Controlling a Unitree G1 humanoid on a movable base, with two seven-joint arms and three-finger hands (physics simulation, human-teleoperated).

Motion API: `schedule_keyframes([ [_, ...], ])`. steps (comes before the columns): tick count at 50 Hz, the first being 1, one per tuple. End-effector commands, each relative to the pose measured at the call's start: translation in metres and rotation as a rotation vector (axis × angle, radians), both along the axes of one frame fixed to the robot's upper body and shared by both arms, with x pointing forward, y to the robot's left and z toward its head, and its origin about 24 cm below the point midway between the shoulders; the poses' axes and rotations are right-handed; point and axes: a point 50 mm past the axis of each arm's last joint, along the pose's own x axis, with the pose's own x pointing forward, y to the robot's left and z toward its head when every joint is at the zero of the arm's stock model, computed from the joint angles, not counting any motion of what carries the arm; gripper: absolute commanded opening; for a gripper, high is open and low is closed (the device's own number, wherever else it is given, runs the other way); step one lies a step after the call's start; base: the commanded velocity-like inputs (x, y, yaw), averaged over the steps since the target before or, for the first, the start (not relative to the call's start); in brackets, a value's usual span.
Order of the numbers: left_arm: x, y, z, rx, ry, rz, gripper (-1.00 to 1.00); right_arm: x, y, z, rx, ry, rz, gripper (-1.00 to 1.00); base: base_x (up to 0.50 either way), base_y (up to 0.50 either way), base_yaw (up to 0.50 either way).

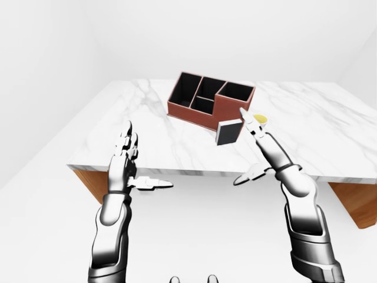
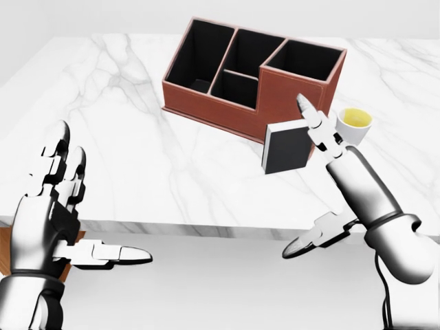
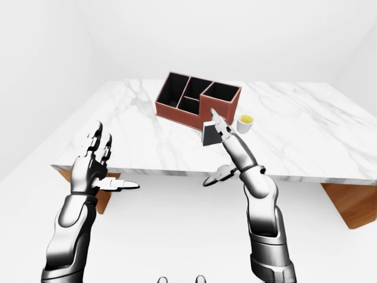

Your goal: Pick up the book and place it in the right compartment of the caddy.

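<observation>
The book (image 2: 285,147), small and dark with a white edge, stands tilted against the near wall of the red-brown caddy (image 2: 227,115), below its right compartment (image 2: 301,60). My right hand (image 2: 306,179) is open. Its straight fingers (image 2: 320,127) lie along the book's right edge and its thumb is spread wide, below the table edge. I cannot tell whether the book rests on the table or is lifted. My left hand (image 2: 103,199) is open and empty at the lower left, over the table's near edge.
A white cup (image 2: 356,122) with yellow liquid stands just right of the caddy, behind my right fingers. The white marble table (image 2: 124,137) has a wooden base (image 1: 353,203). White floor and walls surround it.
</observation>
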Motion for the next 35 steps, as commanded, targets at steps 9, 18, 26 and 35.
schedule_keyframes([
  [9,0.001,0.001,0.017,0.023,-0.069,0.007,1.00,0.012,-0.017,0.036,-0.222,-0.032,-0.009,1.00,0.41,0.00,0.00],
  [18,-0.003,-0.005,0.018,0.033,-0.079,-0.016,1.00,0.014,-0.023,0.064,-0.309,-0.109,-0.044,1.00,0.41,-0.01,0.00],
  [26,-0.001,-0.006,0.025,0.036,-0.107,-0.025,1.00,0.000,-0.024,0.086,-0.352,-0.188,-0.038,1.00,0.41,-0.01,0.00],
  [35,-0.001,-0.009,0.024,0.036,-0.103,-0.031,1.00,-0.004,-0.026,0.100,-0.397,-0.217,-0.032,1.00,0.41,-0.01,0.00],
])
